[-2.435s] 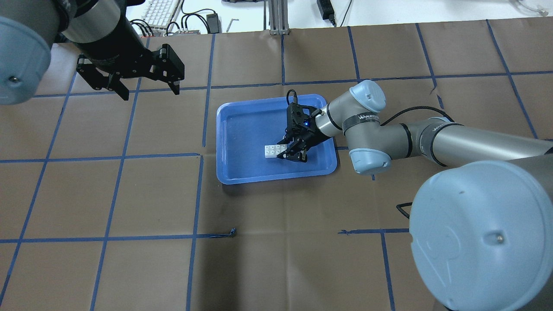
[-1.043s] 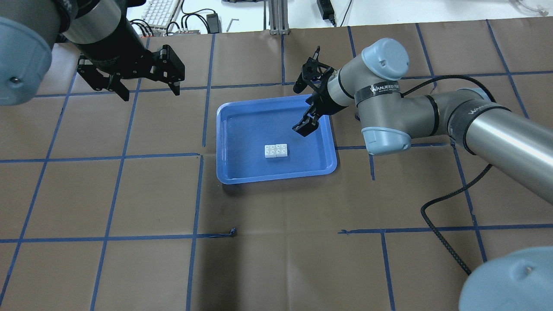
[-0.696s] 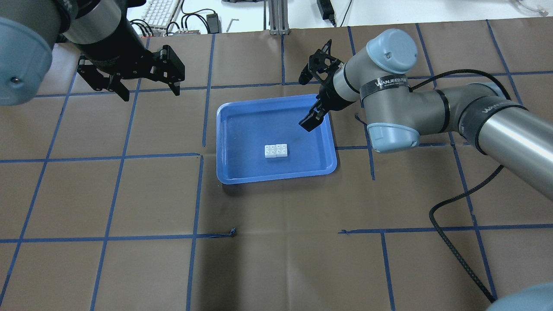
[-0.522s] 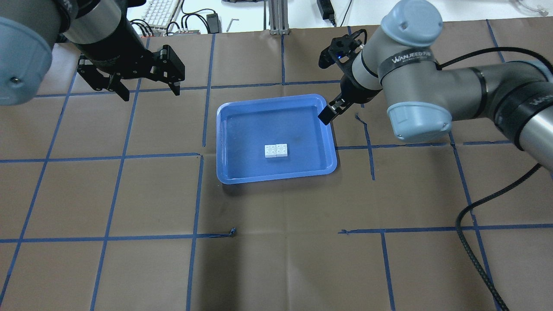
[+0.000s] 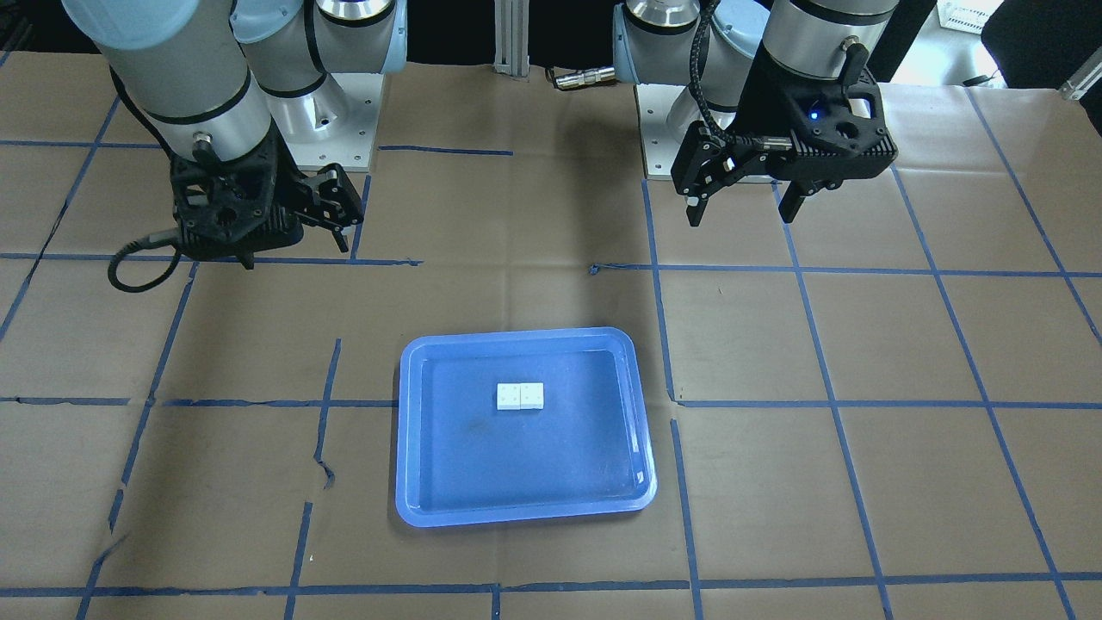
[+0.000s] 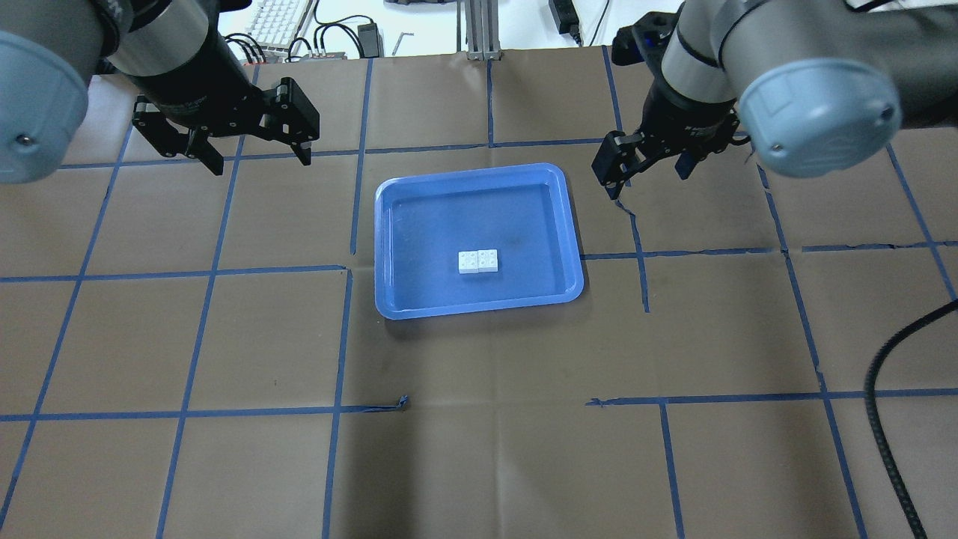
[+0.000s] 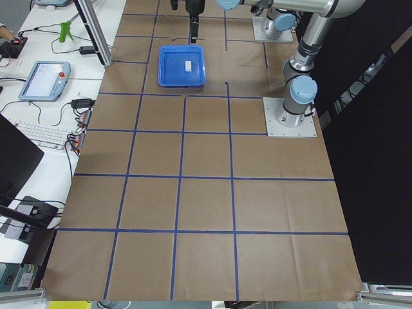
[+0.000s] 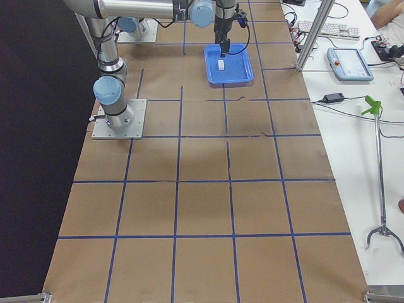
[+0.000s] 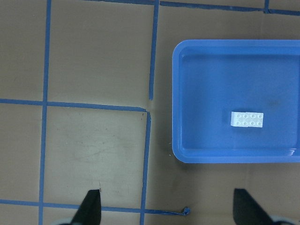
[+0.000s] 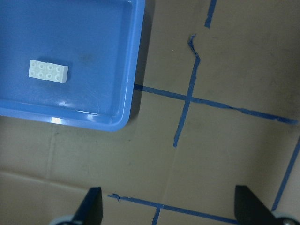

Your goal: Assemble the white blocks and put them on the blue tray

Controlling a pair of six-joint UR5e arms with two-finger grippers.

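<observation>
Two white blocks [image 6: 478,261] lie on the blue tray [image 6: 434,224], with both grippers off them.

They sit side by side just to the robot's side of the tray's middle, studs up. Their shared long axis runs left-right across the overhead view. Whether they are truly clicked together or only butted is hard to call from up here. The right gripper [image 6: 648,176] hangs beyond the tray's right side, fingers spread and empty. The blocks lie to that gripper's left. The left gripper [image 6: 261,161] hovers well apart on the far left, also spread and holding nothing. If another touch is needed, the right arm is nearer, though the job looks about done.
</observation>
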